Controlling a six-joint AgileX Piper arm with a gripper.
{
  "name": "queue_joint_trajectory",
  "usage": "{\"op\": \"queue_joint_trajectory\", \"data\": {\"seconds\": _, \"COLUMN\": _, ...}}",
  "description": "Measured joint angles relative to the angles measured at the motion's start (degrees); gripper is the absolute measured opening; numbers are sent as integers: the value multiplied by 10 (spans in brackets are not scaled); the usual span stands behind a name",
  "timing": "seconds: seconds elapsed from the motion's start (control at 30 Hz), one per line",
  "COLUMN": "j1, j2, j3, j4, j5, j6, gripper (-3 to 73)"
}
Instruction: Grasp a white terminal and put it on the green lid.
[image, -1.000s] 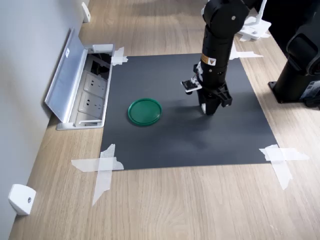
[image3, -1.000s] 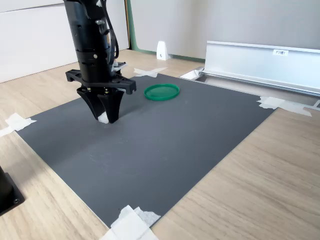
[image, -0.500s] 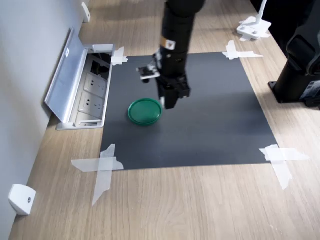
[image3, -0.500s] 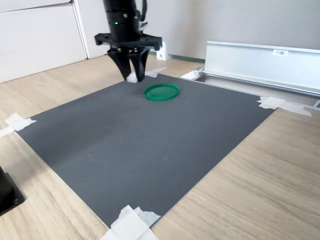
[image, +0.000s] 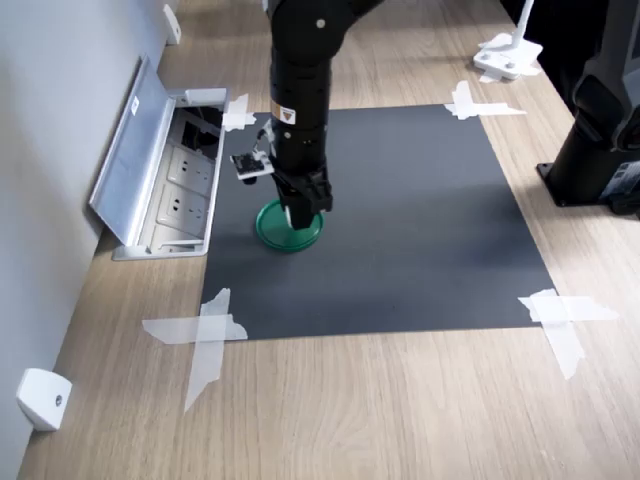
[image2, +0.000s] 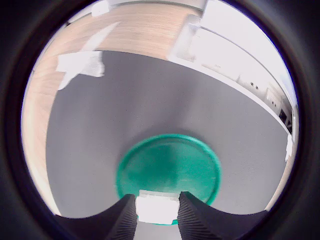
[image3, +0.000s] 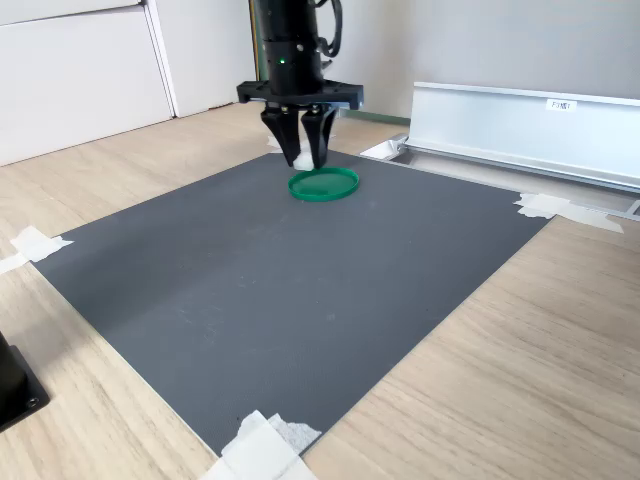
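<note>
The green lid (image: 285, 233) (image3: 325, 185) (image2: 170, 170) lies flat on the black mat (image: 420, 240), near the edge closest to the socket box. My gripper (image: 301, 213) (image3: 304, 158) (image2: 157, 210) hangs straight down over the lid, shut on the white terminal (image2: 157, 208) (image3: 303, 159) (image: 299, 214). The small white block sits pinched between the two dark fingertips, a short way above the lid. In the wrist view it shows just over the lid's near rim.
An open metal socket box (image: 160, 175) (image3: 520, 125) lies beside the mat, close to the lid. White tape strips (image: 205, 335) hold the mat's corners. A white bracket (image: 42, 398) stands near the table's corner and a black base (image: 600, 150) at the first exterior view's right.
The arm carried the white terminal across the mat from the first exterior view's right to above the green lid. It stayed shut on the block throughout.
</note>
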Motion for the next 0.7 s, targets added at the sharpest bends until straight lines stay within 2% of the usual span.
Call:
{"op": "queue_joint_trajectory", "data": {"seconds": 0.13, "j1": -10, "j2": 1, "j3": -1, "j4": -11, "j5": -3, "j6": -3, "gripper": 315}}
{"op": "queue_joint_trajectory", "data": {"seconds": 0.7, "j1": -10, "j2": 1, "j3": -1, "j4": -10, "j5": -5, "j6": -29, "gripper": 329}}
